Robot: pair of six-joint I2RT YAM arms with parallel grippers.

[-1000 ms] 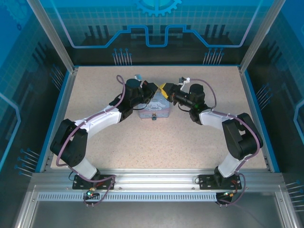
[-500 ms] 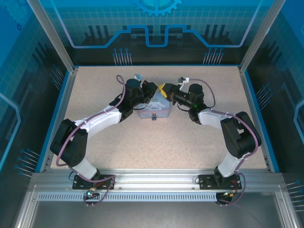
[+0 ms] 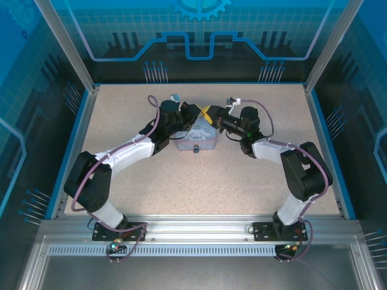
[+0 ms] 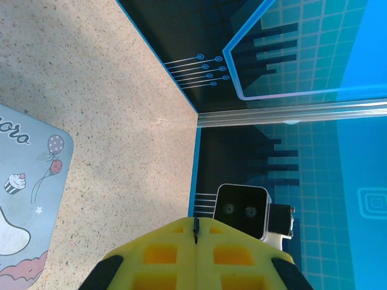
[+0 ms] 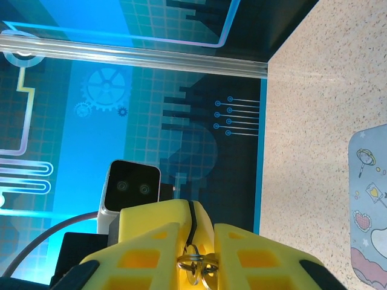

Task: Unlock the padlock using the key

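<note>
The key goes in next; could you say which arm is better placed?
Probably left: the shut left gripper pinches what looks like the dark key; the right gripper clamps metal rings.

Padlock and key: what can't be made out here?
- Padlock: top external, in view at the latch on the front of the tin, too small to make out its keyhole.
- Left wrist: dark sliver pinched between shut fingers, too thin to confirm as the key.
- Right wrist: metal rings between fingers, cut off by the bottom edge; what they hang from, hidden.
</note>
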